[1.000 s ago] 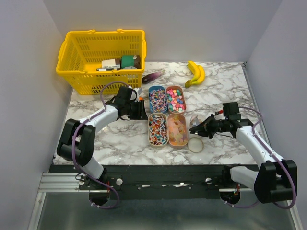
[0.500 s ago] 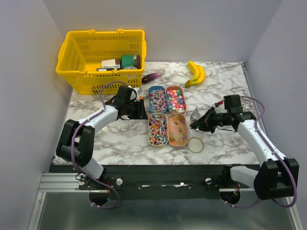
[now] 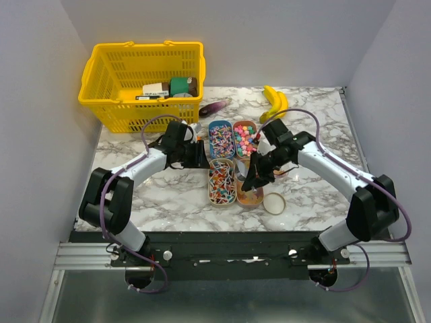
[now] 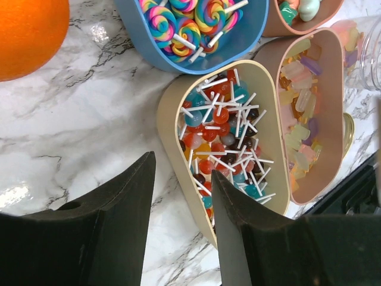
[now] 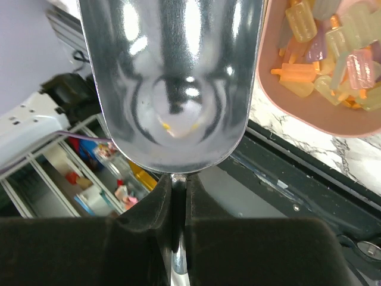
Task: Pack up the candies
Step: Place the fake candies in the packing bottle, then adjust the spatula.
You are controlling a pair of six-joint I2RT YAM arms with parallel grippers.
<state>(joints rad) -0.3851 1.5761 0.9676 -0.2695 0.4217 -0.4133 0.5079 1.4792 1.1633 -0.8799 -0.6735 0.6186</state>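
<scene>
The candies fill four small trays set close together on the marble counter; white-stick lollipops lie heaped in the cream tray, swirled lollipops in the blue tray just behind it, pale wrapped bars in the pink tray touching its right side, and pink and green bits in the fourth tray, behind it and to the right.

The left hand hangs low just left of the cream tray's far end; its fingers stand apart with only bare counter between them and grip nothing. An orange lies on the counter behind and to the left of the cream tray.

The right hand is pinched tight on the thin handle of a shiny metal scoop; the scoop's bowl is over the far left part of the pink tray, to the right of the cream tray; whether anything lies in the bowl I cannot tell.
</scene>
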